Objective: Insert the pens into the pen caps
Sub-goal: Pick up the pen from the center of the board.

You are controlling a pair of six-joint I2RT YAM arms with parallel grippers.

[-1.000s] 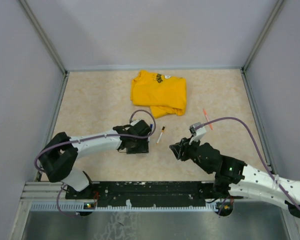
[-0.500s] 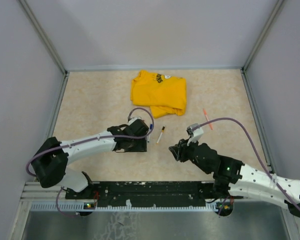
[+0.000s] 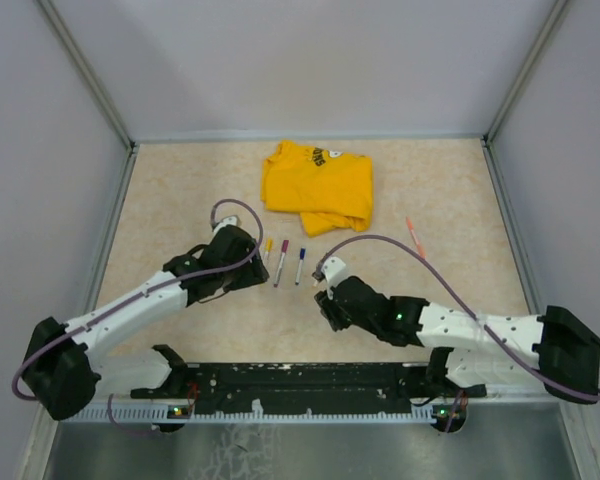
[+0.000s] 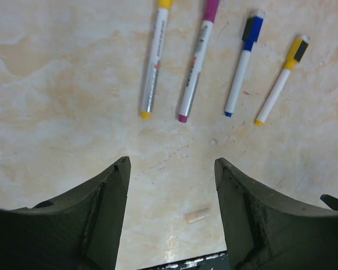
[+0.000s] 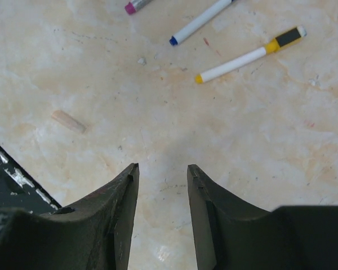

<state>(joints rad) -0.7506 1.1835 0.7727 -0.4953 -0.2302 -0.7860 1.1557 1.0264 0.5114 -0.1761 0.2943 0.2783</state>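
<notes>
Four white-barrelled pens lie side by side on the table: a yellow pen (image 4: 155, 62), a magenta pen (image 4: 196, 64), a blue pen (image 4: 242, 64) and a yellow-and-black pen (image 4: 279, 84). Each has a coloured pen cap on its far end, such as the blue cap (image 4: 252, 27). An orange pen (image 3: 414, 237) lies apart at the right. My left gripper (image 4: 172, 166) hangs open and empty just short of the pens' near ends. From the right, my right gripper (image 5: 162, 169) stands open and empty near the yellow-and-black pen (image 5: 245, 57).
A folded yellow T-shirt (image 3: 318, 185) lies behind the pens. A small wooden peg (image 4: 196, 215) rests on the table between the grippers. The black rail (image 3: 300, 378) runs along the near edge. Walls close in the left, right and back sides.
The left arm swung left and back, uncovering two more pens. The right arm moved left toward the pens, and its jaws opened a little wider.
</notes>
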